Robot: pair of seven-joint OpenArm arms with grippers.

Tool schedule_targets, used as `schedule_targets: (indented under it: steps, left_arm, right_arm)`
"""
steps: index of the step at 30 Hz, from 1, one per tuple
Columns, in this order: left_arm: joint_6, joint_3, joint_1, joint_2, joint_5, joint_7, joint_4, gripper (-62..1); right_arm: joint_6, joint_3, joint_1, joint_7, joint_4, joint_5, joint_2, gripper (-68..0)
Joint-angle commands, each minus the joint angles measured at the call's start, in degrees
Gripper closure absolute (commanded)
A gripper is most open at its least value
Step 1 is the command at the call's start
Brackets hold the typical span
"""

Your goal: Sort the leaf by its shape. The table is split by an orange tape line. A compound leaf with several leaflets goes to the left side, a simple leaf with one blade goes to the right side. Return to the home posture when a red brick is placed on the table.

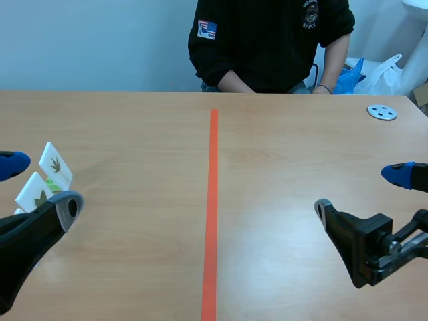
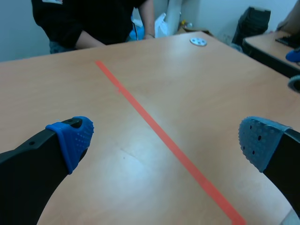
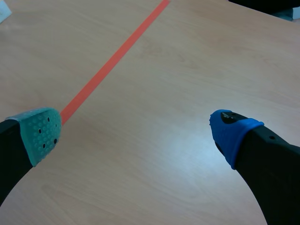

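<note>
Two small white leaf cards lie on the table left of the orange tape line (image 1: 213,200). The farther card (image 1: 55,164) shows a dark green leaf with several points. The nearer card (image 1: 33,192) shows a green-brown leaf and is partly hidden by my left arm. My left gripper (image 1: 40,186) is open at the left edge, its fingertips on either side of the cards, and it holds nothing (image 2: 164,140). Low on the right side, my right gripper (image 1: 361,190) is open over bare wood with nothing between its fingers (image 3: 136,131).
A person in a black top (image 1: 267,40) sits across the table, hands at its far edge. A grey round disc (image 1: 382,112) lies at the far right corner, also in the left wrist view (image 2: 198,41). Plastic bags (image 1: 374,73) sit behind the table.
</note>
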Motion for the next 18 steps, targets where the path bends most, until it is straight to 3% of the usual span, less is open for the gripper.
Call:
schedule_targets:
  steps: [1, 9, 13, 18]
  left_arm:
    - [-0.2, 0.5, -0.2, -0.2, -0.4, -0.1, 0.0, -62.3]
    - [-0.2, 6.9, -0.2, -0.2, 0.7, 1.5, 0.0, -62.3]
    - [-0.2, 10.5, -0.3, -0.2, 4.3, 1.4, 0.0, -62.3]
    - [2.6, 12.2, -1.0, -0.2, 7.9, -0.2, 0.0, -62.3]
  right_arm:
    - [0.0, 0.9, 0.7, 0.7, 0.2, 0.3, 0.3, -67.9]
    - [0.0, 0.9, 0.6, 0.6, 0.2, 0.3, 0.3, -67.9]
    - [0.0, 0.9, 0.6, 0.6, 0.2, 0.3, 0.3, -67.9]
    - [0.0, 0.9, 0.6, 0.5, 0.2, 0.3, 0.3, -67.9]
